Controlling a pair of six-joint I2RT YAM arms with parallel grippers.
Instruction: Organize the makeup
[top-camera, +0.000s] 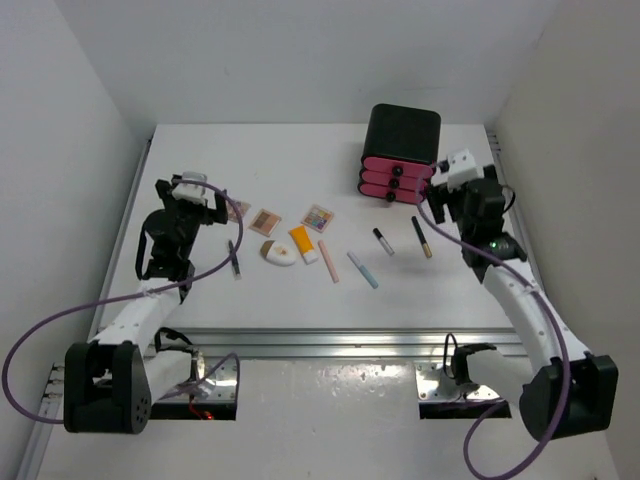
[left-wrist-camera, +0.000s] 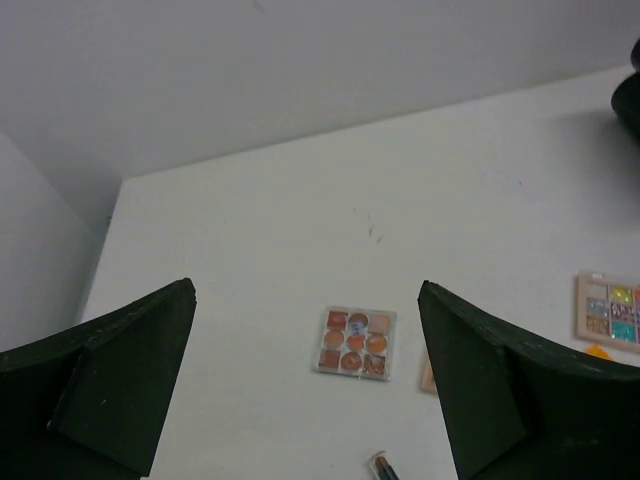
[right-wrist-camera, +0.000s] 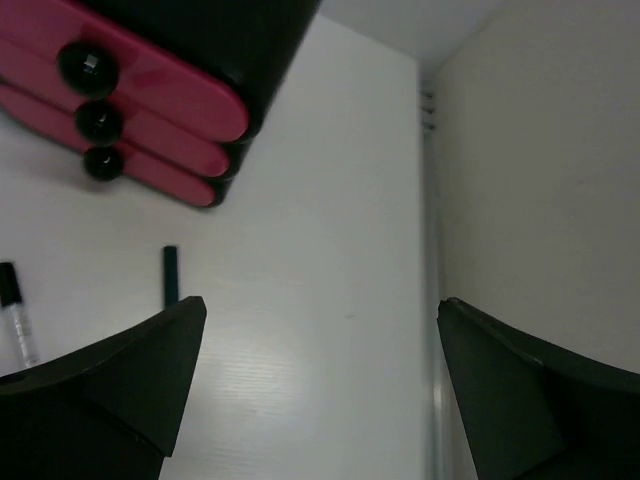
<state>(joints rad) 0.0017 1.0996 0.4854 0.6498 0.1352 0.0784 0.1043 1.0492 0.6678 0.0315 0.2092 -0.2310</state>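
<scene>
The makeup lies in a loose row across the table's middle. An orange-toned palette (left-wrist-camera: 355, 341) (top-camera: 238, 210) sits below and between my left gripper's fingers. A second palette (top-camera: 265, 221), a colourful palette (top-camera: 318, 217) (left-wrist-camera: 608, 308), an orange tube (top-camera: 300, 241), a white compact (top-camera: 279, 253), a pink stick (top-camera: 328, 261), a blue stick (top-camera: 363, 270), a mascara (top-camera: 384, 241) (right-wrist-camera: 15, 315) and black pencils (top-camera: 234, 259) (top-camera: 422, 237) (right-wrist-camera: 170, 275) lie around them. My left gripper (top-camera: 225, 208) (left-wrist-camera: 305, 290) is open and empty above the table. My right gripper (top-camera: 443, 200) (right-wrist-camera: 322, 302) is open and empty.
A black box with pink drawers (top-camera: 400, 150) (right-wrist-camera: 150, 80) stands at the back right, just left of my right gripper. White walls close in the left, right (right-wrist-camera: 540, 150) and back sides. A metal rail (top-camera: 330, 345) runs along the near edge.
</scene>
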